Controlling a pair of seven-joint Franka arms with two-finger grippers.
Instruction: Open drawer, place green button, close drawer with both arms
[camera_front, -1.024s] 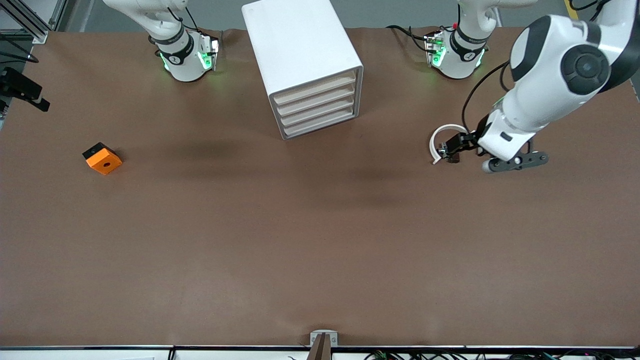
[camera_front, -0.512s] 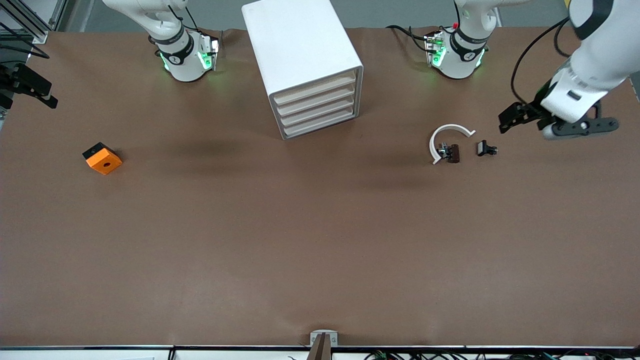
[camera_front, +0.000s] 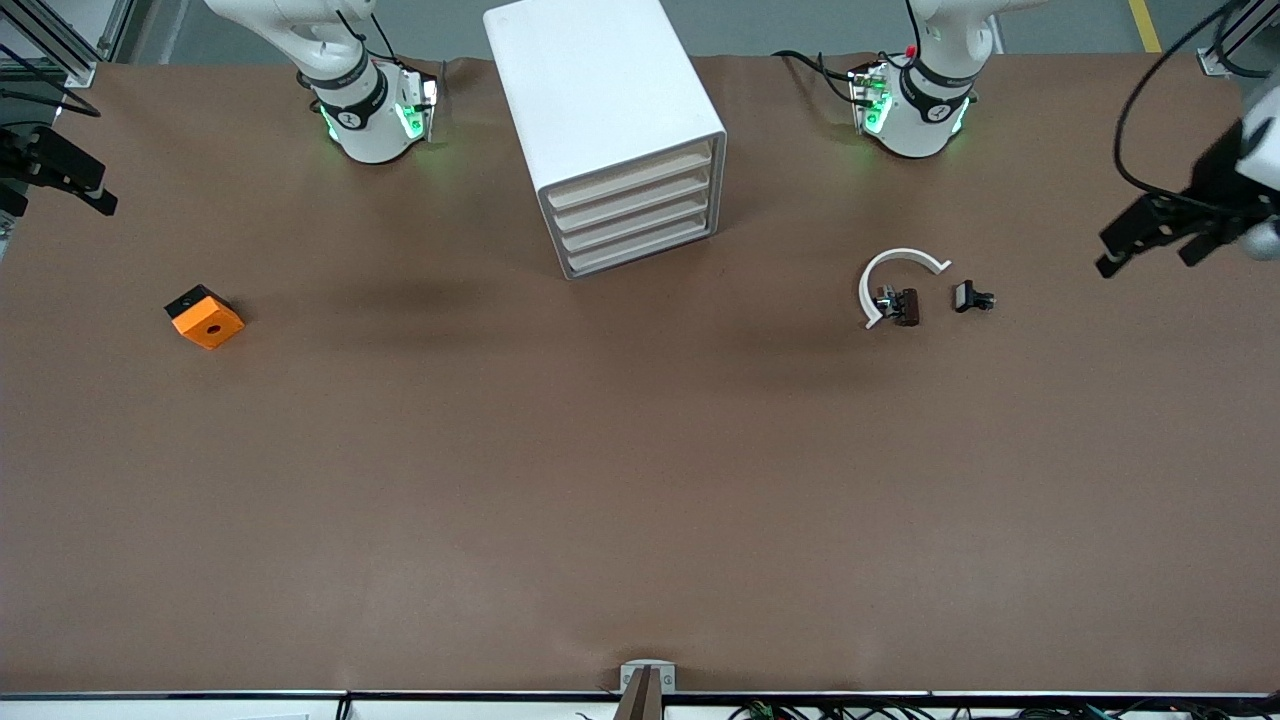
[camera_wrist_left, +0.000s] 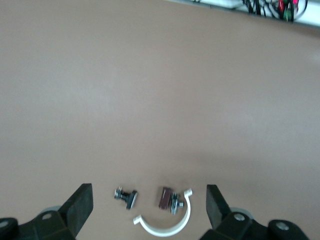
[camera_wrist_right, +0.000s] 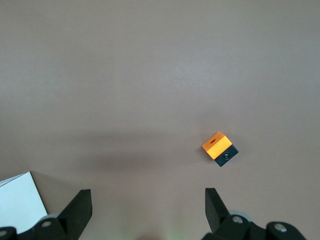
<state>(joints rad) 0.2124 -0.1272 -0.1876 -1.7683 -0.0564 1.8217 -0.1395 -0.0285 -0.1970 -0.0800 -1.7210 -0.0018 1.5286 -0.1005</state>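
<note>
The brown desk (camera_front: 640, 480) carries a boxy white cabinet (camera_front: 590, 90) midway between the two arm bases. Its four cream-fronted drawers (camera_front: 632, 205) are all pushed in, so the opening step is not yet done. The fronts face the front camera and are skewed a little toward the left arm's end, with their long edges running across the cabinet.

The left hand (camera_wrist_left: 148, 207) hangs over the desk top toward the left arm's end, fingers spread wide and empty. The right hand (camera_wrist_right: 147, 210) hangs over the edge at the right arm's end, equally wide and empty. Both are well apart from the cabinet. Because the fronts turn toward the left arm's end, the left hand looks to have the squarer line onto a drawer front.

An orange block (camera_front: 206, 318) lies toward the right arm's end. A white arc (camera_front: 885, 268) and two small black parts (camera_front: 972, 298) lie near the left hand. I cannot pick out the green-capped button in any view.
</note>
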